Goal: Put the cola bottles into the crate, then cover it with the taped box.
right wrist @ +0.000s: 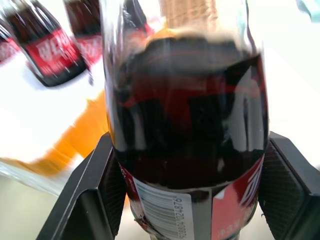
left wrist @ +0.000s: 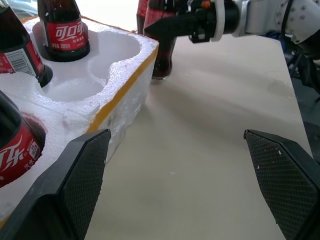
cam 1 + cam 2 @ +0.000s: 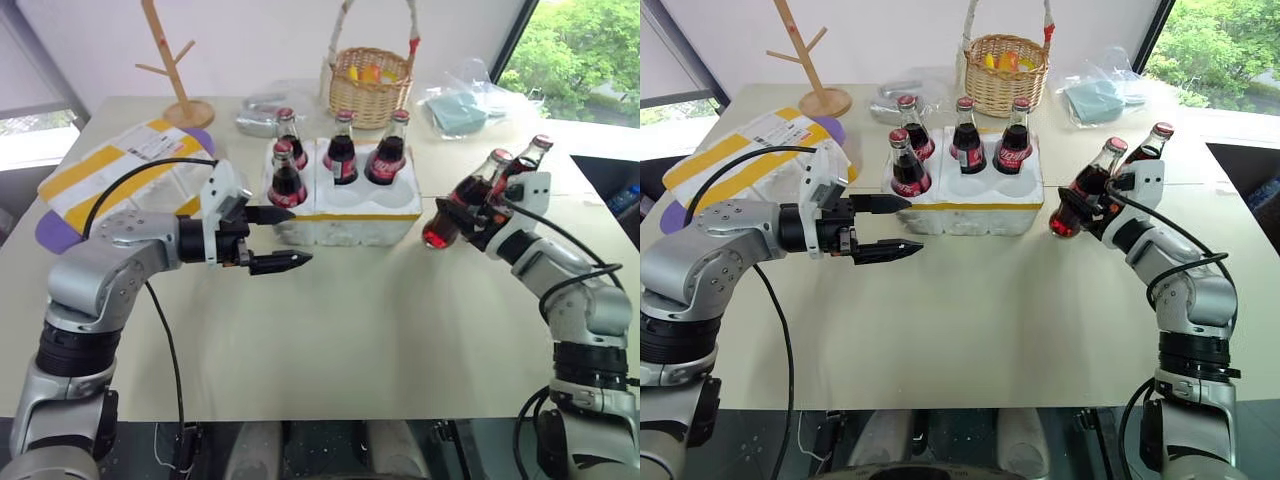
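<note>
From the two head cameras we look forward and down over the desk (image 3: 350,330), set well back, the left arm at frame left and the right arm at frame right. Both eyes share nearly the whole scene, the crate (image 3: 345,205) near upper centre, the right eye's picture shifted slightly sideways. The left wrist camera sits close behind the left hand (image 2: 180,185), low over the desk, facing past the crate's corner (image 2: 125,85) toward the right hand (image 2: 165,25) at frame top. The right wrist camera sits very near a bottle (image 1: 187,125), and we see the crate (image 1: 50,120) again at frame left.
</note>
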Robot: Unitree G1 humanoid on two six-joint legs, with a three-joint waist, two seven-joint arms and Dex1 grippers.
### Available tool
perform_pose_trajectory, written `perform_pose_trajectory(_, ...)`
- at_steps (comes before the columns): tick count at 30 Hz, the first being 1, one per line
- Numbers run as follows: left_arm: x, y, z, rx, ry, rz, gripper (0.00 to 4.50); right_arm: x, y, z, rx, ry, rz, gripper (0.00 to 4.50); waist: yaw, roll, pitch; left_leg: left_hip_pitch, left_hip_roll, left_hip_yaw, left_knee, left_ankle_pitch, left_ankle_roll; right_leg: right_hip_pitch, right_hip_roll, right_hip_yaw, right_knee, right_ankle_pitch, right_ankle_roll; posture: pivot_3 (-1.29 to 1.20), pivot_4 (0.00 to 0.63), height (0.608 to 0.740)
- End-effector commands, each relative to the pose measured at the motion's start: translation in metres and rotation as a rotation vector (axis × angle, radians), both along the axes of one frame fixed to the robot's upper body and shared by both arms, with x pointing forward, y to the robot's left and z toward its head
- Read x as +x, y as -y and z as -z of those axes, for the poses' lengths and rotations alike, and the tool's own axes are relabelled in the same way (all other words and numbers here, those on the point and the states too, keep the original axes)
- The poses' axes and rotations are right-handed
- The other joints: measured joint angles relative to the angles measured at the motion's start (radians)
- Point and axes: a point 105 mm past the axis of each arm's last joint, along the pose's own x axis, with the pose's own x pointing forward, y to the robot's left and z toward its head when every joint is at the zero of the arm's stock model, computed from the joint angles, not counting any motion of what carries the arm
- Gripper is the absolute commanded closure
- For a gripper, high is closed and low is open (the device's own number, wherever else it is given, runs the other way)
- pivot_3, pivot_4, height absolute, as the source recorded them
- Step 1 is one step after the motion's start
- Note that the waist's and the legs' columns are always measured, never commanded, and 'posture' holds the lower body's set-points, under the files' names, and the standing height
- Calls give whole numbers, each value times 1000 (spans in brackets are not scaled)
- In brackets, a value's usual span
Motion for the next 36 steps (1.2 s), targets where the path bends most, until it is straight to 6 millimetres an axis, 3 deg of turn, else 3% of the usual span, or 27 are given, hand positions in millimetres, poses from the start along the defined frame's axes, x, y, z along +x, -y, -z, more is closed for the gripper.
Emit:
perform_pose_trajectory(1,0,2,-9,-7,46,11,0,-15,-20,-84,-28,269,-78,1680,-2,1,0,0,0,0,0,0,0,-1,0,0,1,0,0,0,150,739)
perform_pose_trajectory(5,1,2,-9,-10,49,5,0,-14,-49,-116,-48,342,-168,1680,0,1,0,0,0,-1,-1,0,0,-1,0,0,1,0,1,0,150,739)
perform_pose_trajectory(9,5,0,-11,-13,63,-21,0,-8,-79,-122,-62,351,-254,1680,1,1,0,0,0,-1,-2,0,0,-1,0,0,1,0,1,0,150,739)
perform_pose_trajectory(16,18,-6,-24,-63,104,-118,0,9,-114,-95,-95,276,-330,1680,4,0,1,-1,0,-1,-1,0,0,-2,0,0,1,0,2,0,150,739)
perform_pose_trajectory(22,18,-8,-27,-90,108,-153,0,6,-140,-77,-95,235,-418,1680,1,0,1,-12,0,-1,-1,0,0,-14,0,0,4,2,5,0,150,739)
perform_pose_trajectory(29,17,-6,-27,-96,108,-156,0,9,-155,-61,-92,185,-466,1680,0,0,1,-14,0,-1,-1,1,-1,-16,0,0,4,2,5,0,150,739)
perform_pose_trajectory(36,18,-4,-31,-100,115,-150,0,23,-162,-30,-152,104,-460,1680,-1,0,1,-14,0,-1,-1,1,-1,-16,0,0,4,2,4,0,150,739)
